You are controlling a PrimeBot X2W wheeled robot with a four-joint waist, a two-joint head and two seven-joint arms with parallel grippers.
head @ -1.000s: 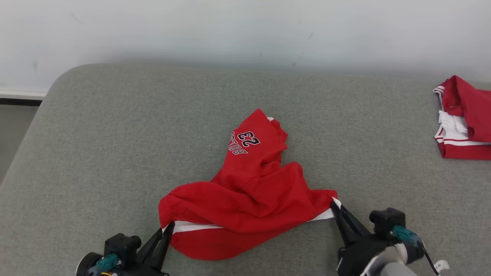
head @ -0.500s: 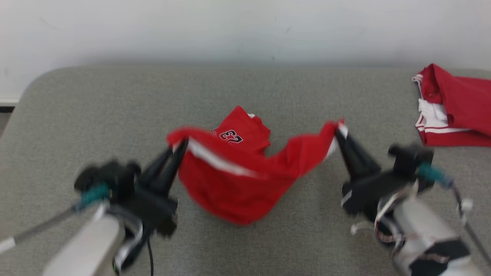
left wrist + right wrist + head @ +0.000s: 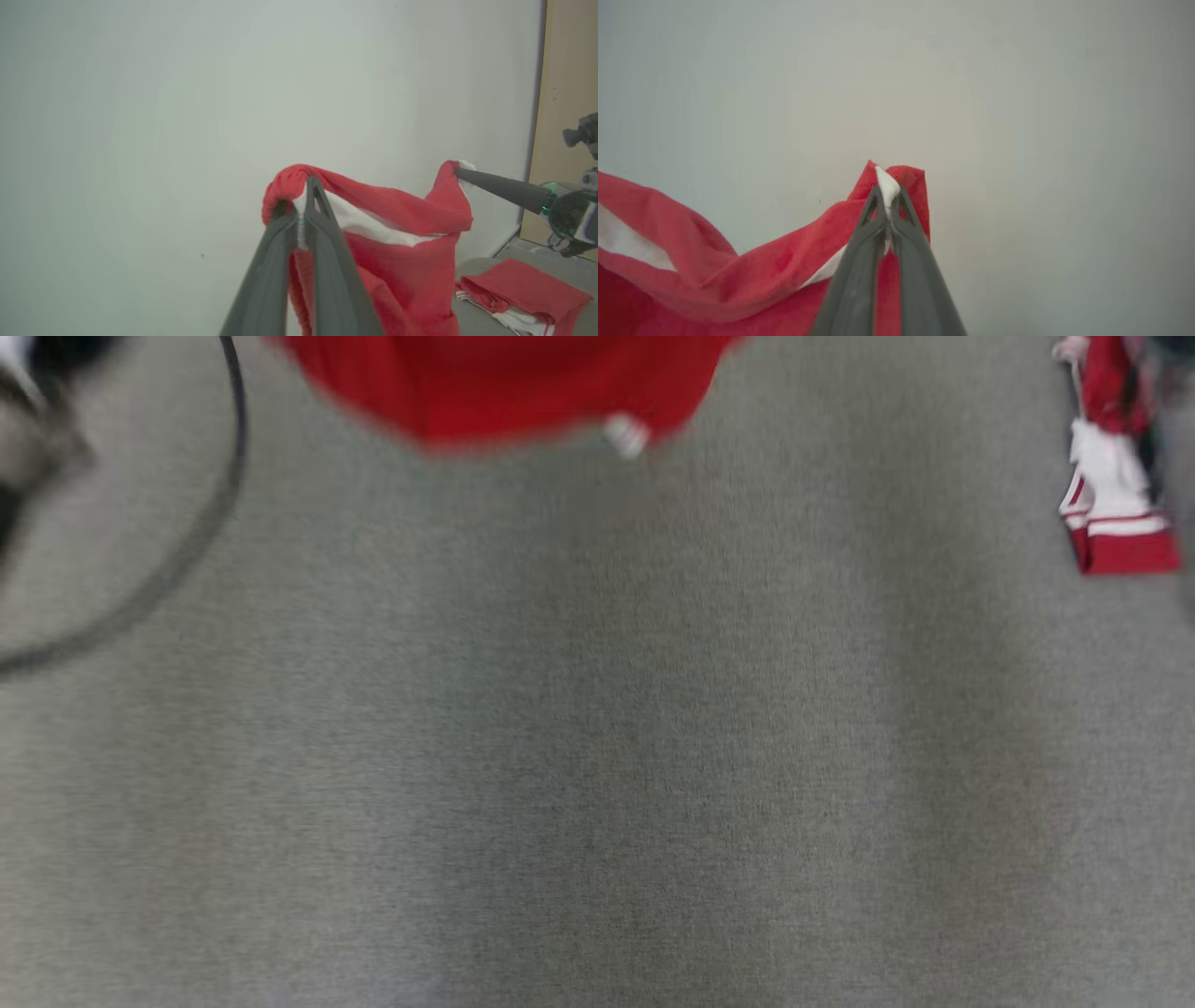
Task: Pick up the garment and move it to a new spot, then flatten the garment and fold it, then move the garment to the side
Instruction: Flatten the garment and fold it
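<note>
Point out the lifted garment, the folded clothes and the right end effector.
Garment (image 3: 411, 275), left wrist view, red cloth under stripe.
Folded clothes (image 3: 528, 285), left wrist view, top layer.
Right end effector (image 3: 888, 192), right wrist view, between fingertips.

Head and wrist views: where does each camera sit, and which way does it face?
Head view: on the head, tilted down at the grey surface; garment at top edge, blurred cable upper left.
Left wrist view: on that wrist, faces the pale wall along the left gripper, shut on the garment; right gripper pinches the other corner.
Right wrist view: on that wrist, faces that wall along the right gripper, shut on the garment.
Shared: head and left wrist views both show the second red garment.
</note>
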